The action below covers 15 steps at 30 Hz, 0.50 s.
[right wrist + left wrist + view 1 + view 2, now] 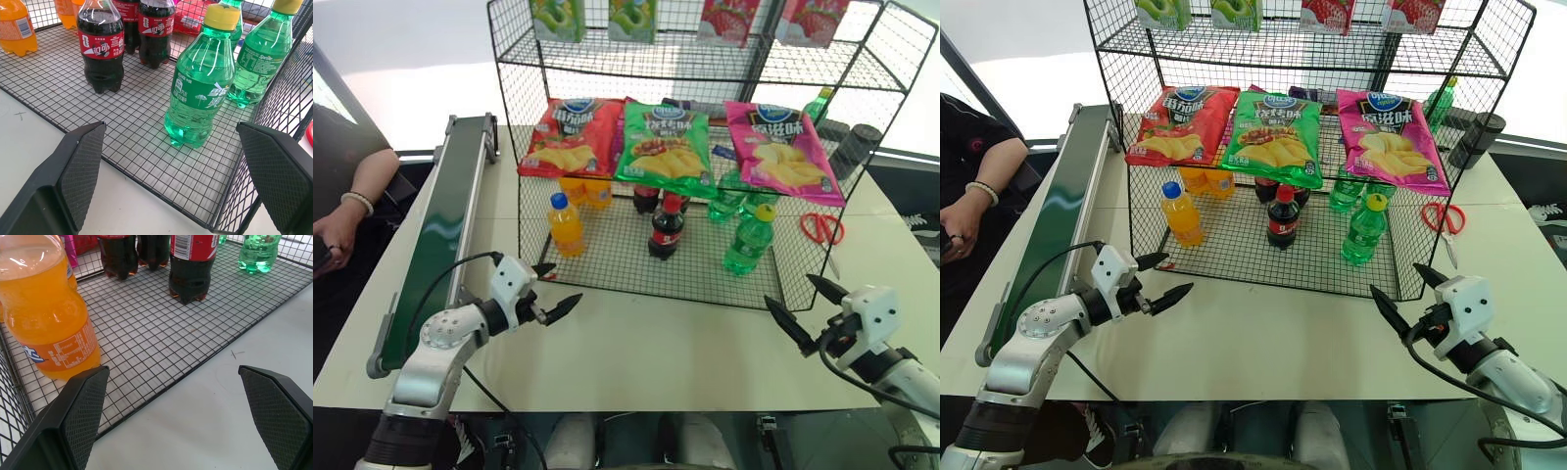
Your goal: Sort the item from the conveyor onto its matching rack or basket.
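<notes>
Standing upright on the grid floor of the black wire rack [891,59], right-hand section, front green soda bottle [749,241] with yellow cap, another green bottle just behind. Hovering over the white bench [656,343] before the rack: left end effector [558,288] spread wide, empty; right end effector [808,305] likewise wide, empty. Dark green conveyor [440,225] alongside at left.

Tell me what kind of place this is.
Probably a mock shop sorting station: a wire rack stocked with soda bottles and chip bags, beside a conveyor on a white table.
</notes>
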### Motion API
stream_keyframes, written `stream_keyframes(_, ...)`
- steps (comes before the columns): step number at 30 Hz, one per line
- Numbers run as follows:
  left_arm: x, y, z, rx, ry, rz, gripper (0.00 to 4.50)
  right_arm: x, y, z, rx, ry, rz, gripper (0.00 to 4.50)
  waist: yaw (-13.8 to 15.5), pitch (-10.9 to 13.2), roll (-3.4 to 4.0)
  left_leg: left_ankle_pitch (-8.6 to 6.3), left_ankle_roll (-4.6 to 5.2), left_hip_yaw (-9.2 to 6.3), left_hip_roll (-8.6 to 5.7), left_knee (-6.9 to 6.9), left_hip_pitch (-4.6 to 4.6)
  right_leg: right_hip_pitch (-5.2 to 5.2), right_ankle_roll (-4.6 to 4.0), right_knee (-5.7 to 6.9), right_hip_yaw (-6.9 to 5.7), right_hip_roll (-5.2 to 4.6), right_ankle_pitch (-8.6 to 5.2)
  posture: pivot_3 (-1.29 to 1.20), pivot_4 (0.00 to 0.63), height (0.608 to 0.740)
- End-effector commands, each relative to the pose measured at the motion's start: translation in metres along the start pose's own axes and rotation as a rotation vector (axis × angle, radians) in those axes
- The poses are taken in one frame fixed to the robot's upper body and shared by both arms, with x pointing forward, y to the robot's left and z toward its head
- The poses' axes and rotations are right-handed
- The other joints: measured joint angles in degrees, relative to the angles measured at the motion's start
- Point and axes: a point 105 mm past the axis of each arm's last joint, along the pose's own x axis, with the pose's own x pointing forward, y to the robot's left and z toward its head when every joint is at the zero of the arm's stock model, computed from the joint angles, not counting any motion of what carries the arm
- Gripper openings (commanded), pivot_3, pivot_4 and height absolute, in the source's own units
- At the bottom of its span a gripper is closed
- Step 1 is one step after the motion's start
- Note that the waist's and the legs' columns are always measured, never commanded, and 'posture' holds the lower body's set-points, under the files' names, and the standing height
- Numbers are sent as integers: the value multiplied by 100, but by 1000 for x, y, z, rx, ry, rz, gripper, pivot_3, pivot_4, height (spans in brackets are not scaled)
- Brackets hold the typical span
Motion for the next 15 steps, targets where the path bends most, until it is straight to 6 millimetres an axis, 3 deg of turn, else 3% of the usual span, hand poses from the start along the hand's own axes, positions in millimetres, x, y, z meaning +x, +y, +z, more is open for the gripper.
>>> stream_keyframes(1,-3,1,10,41,-26,-4,4500,-1,-1,9,-18,-34,-4,4447,0,0,0,0,0,0,0,0,0,0,0,0,0,0,0,0,150,732)
stream_keyframes(15,-3,3,12,31,-28,8,4500,-1,0,9,-17,-34,-3,4447,0,0,0,0,0,0,0,0,0,0,0,0,0,0,0,0,150,732)
